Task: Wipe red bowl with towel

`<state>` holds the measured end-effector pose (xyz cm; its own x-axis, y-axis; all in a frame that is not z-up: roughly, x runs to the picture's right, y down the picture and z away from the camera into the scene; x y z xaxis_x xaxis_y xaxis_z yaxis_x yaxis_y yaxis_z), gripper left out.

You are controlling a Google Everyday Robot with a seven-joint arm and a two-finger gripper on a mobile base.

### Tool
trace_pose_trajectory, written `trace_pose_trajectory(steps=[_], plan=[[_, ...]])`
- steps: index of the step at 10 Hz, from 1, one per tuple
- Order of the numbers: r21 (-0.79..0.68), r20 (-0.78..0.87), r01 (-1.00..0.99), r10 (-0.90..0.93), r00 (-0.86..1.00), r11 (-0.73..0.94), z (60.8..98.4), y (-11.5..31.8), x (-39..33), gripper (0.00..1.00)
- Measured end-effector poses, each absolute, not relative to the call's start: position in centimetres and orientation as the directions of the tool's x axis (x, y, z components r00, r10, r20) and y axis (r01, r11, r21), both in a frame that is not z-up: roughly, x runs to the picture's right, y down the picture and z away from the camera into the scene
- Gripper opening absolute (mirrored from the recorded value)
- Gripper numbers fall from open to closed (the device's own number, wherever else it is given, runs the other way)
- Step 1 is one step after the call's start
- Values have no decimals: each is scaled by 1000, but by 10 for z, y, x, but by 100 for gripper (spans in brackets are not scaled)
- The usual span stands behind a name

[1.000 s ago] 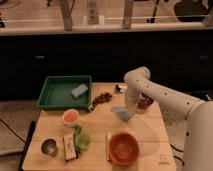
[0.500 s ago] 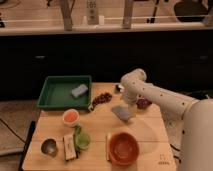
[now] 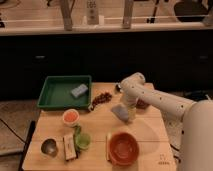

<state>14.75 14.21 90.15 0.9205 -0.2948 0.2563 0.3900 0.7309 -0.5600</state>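
The red bowl (image 3: pixel 123 148) stands at the table's front, right of centre. The towel (image 3: pixel 119 112), a small grey-blue cloth, lies on the table's middle, behind the bowl. My gripper (image 3: pixel 127 115) points down at the towel's right edge and is still open. The white arm (image 3: pixel 150 95) reaches in from the right.
A green tray (image 3: pixel 52 95) at the back left holds a blue-grey block (image 3: pixel 78 90). A dark pile of snacks (image 3: pixel 102 97) lies beside it. A small orange-filled bowl (image 3: pixel 71 116), a green cup (image 3: pixel 82 140), a snack bar (image 3: pixel 69 147) and a metal cup (image 3: pixel 48 147) stand front left.
The arm has lowered slightly. Nothing else has moved.
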Motion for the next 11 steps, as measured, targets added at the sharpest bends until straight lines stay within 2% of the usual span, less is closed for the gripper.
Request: trace_pose_trajectory(steps=[4, 5, 6, 7, 8, 11], plan=[[-560, 277, 382, -268, 923, 735, 905, 148, 149, 30], [-561, 282, 379, -261, 923, 736, 905, 150, 151, 23], [-561, 289, 376, -251, 924, 738, 906, 151, 152, 11], [-558, 293, 374, -246, 924, 740, 906, 151, 152, 4], [-559, 295, 375, -245, 923, 740, 906, 152, 152, 0], [-553, 299, 393, -265, 917, 735, 897, 144, 150, 0]])
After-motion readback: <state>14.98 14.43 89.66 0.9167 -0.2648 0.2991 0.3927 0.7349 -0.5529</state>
